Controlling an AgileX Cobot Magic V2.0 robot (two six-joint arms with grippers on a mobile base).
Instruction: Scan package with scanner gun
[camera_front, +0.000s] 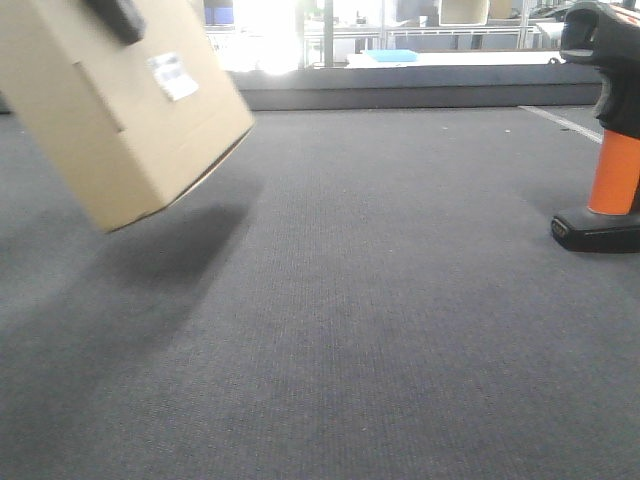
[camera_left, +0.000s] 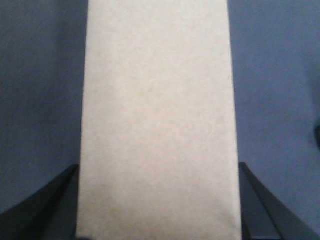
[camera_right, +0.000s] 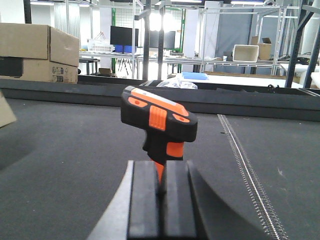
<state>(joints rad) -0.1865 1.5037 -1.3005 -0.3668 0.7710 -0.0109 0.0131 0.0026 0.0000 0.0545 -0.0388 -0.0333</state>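
Observation:
The package is a plain cardboard box (camera_front: 120, 110) with a small white label (camera_front: 172, 76). It hangs tilted above the grey table at the upper left, casting a shadow below. My left gripper (camera_left: 159, 200) is shut on it, with a dark finger (camera_left: 55, 205) on each side; the box fills the left wrist view (camera_left: 157, 110). The scanner gun, black and orange (camera_front: 612, 150), stands upright on its base at the far right. In the right wrist view my right gripper (camera_right: 161, 185) is shut on the orange handle below the scanner's head (camera_right: 159, 117).
A raised dark rim (camera_front: 400, 95) runs along the table's far edge. A toothed strip (camera_right: 247, 170) crosses the mat to the right of the scanner. Large cartons (camera_right: 37, 52), shelving and a white bin (camera_right: 245, 52) stand beyond the table.

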